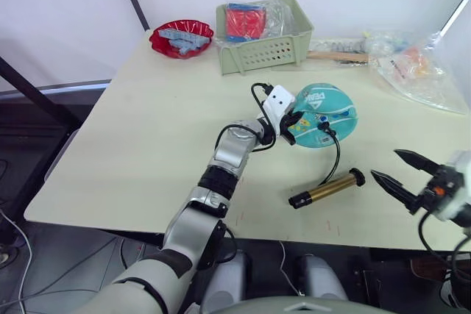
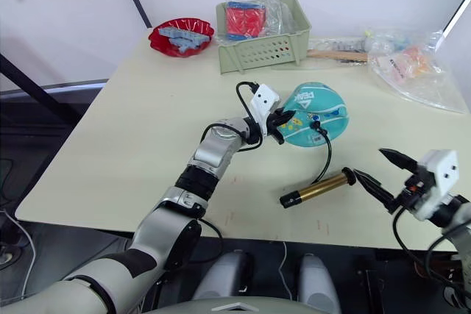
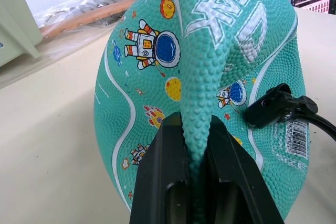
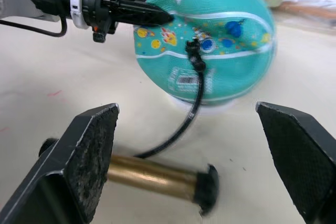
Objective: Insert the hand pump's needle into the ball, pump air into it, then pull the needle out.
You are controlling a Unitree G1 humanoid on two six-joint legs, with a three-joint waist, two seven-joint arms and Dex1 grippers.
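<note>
Teal ball (image 1: 324, 116): on the table (image 1: 147, 137), toward the right edge, partly flat; a fold of its skin is pinched up.
Left gripper (image 3: 198, 182): fingers closed tight on that fold, at the ball's left side.
Needle fitting (image 3: 270, 109): small and black, sits in the ball's surface; the pin itself cannot be seen.
Hose (image 1: 335, 158): thin, black, runs from the fitting down to the pump.
Hand pump (image 1: 326, 188): gold tube with black ends, lies flat near the front edge, just in front of the ball.
Right gripper (image 1: 397, 170): fingers spread wide, holding nothing, beside the pump's right end.
Green basket (image 1: 263, 37): at the back edge, holds a red item in clear plastic.
Red bowl (image 1: 181, 37): back left corner, holds grey-blue pieces.
Plastic bags (image 1: 412, 64): back right corner.
</note>
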